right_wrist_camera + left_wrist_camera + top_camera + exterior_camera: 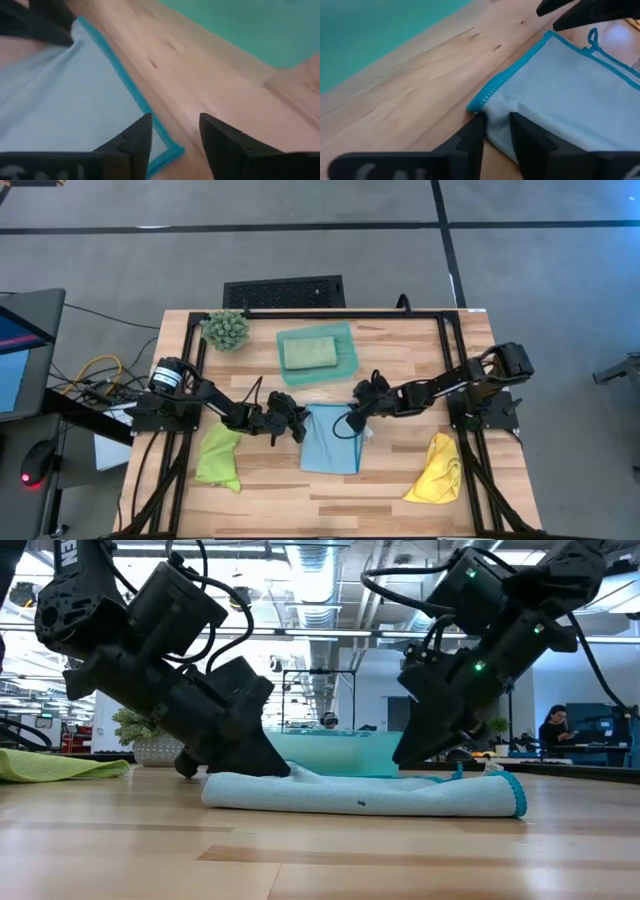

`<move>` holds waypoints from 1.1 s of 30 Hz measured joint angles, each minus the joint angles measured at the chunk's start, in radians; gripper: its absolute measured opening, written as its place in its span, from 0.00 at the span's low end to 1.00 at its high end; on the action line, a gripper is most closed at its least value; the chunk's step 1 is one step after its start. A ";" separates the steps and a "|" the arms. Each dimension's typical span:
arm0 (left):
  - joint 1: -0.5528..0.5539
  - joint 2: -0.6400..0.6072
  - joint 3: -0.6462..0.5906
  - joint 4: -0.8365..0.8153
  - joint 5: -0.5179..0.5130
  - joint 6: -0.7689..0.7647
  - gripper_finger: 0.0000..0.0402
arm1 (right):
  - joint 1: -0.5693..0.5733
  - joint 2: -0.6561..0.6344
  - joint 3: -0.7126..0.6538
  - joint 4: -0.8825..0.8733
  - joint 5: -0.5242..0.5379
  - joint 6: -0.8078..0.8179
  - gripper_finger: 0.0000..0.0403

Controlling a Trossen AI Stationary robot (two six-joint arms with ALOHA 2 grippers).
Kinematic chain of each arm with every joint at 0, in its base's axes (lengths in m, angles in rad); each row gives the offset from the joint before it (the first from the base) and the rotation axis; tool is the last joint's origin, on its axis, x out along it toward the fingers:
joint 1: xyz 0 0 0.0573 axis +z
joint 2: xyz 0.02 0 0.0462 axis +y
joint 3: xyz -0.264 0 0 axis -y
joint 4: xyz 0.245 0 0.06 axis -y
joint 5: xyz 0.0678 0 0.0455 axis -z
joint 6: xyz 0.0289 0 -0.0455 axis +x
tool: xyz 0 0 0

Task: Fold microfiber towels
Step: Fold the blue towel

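Light blue towel (331,440) lies flat at centre of the high view, just below the teal tray (345,352), its long axis running top-to-bottom in the frame. Both hands sit at its upper edge, one per corner: left hand (297,423) at the upper-left corner, right hand (357,415) at the upper-right.

Left wrist view shows its fingers narrow and closing on the corner hem; right hand is partly open, straddling its corner (not yet gripping, by my read). Cloth stretches away toward the bottom of the frame, so the fold prob. carries that edge downward. Neither arm is nearer. Lime (219,457) and yellow (436,470) towels wait on the bench (400,490).
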 joint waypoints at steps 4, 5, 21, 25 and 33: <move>0.000 0.001 0.003 0.004 0.001 0.031 0.12 | -0.014 0.021 -0.003 -0.027 -0.006 0.045 0.51; 0.000 0.001 0.007 0.005 0.001 0.046 0.10 | -0.015 0.033 0.000 -0.009 -0.007 0.054 0.51; -0.037 0.001 0.048 0.003 -0.035 0.187 0.01 | -0.001 -0.022 -0.001 -0.078 -0.172 0.018 0.29; -0.037 0.001 0.048 0.003 -0.036 0.208 0.01 | 0.026 -0.032 0.000 -0.095 -0.191 0.018 0.30; -0.042 0.001 0.048 0.003 -0.036 0.212 0.00 | 0.021 0.015 0.002 -0.048 -0.169 0.003 0.45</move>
